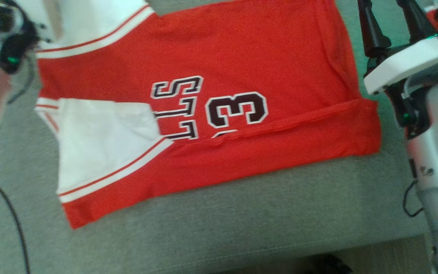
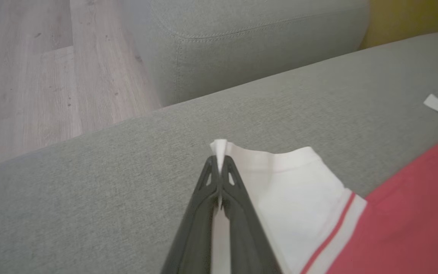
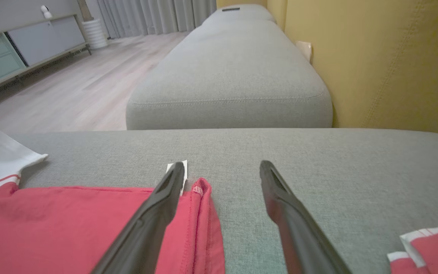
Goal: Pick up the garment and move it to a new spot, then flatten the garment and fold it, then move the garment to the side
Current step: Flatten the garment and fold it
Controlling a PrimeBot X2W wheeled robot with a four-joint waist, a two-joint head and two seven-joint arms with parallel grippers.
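1. Left wrist view: the left claw (image 2: 219, 160) is pressed together, pinching the raised edge of a white sleeve (image 2: 299, 182). Grey cushion (image 2: 89, 198) lies under it, with wooden floor (image 2: 25, 76) beyond.
2. Head view, middle: the red shirt (image 1: 242, 57) lies spread flat on the cushion. Its white sleeves are toward the left, and black letters and a number 3 face up. The near edge is folded over into a long strip.
3. Head view, right: the right claw (image 1: 392, 23) stands just beside the shirt's right edge, fingers spread wide with nothing between them.
4. Right wrist view: one finger is over the shirt's red hem corner and the other over bare cushion. I cannot tell whether either touches. A yellow wall (image 3: 375, 57) rises on the right.
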